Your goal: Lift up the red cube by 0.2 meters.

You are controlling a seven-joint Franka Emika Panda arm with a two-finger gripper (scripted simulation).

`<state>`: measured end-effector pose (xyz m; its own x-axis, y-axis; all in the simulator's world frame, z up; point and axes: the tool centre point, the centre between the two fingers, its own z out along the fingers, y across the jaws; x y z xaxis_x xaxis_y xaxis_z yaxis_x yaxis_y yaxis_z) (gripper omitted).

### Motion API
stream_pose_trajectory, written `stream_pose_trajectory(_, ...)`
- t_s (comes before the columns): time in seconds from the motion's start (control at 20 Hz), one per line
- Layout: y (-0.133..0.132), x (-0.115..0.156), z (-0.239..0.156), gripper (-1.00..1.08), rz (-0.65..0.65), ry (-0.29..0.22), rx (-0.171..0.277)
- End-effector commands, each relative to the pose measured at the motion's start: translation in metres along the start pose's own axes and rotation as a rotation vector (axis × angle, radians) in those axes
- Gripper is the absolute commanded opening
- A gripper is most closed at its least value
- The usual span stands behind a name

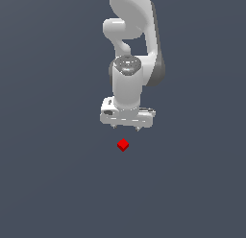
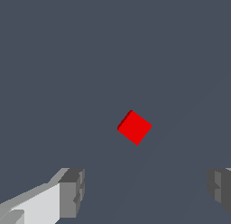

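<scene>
Closest to the wrist camera are the two grey fingers (image 2: 72, 191) of the gripper (image 2: 146, 191), standing wide apart with nothing between them, one at each side of the wrist view and bare floor showing in the gap. Just past them lies the red cube (image 2: 134, 127), resting flat on the floor, turned so that its corners rather than its faces point toward the fingers, and clear of any contact with them. In the exterior view the gripper (image 1: 126, 128) hangs above and a little behind the red cube (image 1: 123, 145), apart from it, with the white arm (image 1: 129, 54) rising straight up behind and out of the top of the picture. As a judgement, the task is barely begun: the cube is not yet grasped and not yet raised, so the descent, the closing of the fingers on it, and the whole lift are left to do; the cube's rotated stance may also call for a turn of the wrist so the pads meet flat sides. The floor (image 1: 53, 184) is a plain, dull slate-blue surface with no marks, edges or other things on it, and it fills both pictures; no walls or room show beyond it.
</scene>
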<state>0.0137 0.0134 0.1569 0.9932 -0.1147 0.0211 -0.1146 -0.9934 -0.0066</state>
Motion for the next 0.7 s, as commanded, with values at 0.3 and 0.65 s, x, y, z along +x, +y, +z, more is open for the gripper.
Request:
stream_pose_trajectory(0.3,0.002,0.005,0.045,1.0,0.21,-0.006,-0.006)
stream_pose_trajectory(0.65,0.006,0.01,0.088,1.0,0.414,-0.011,-0.011)
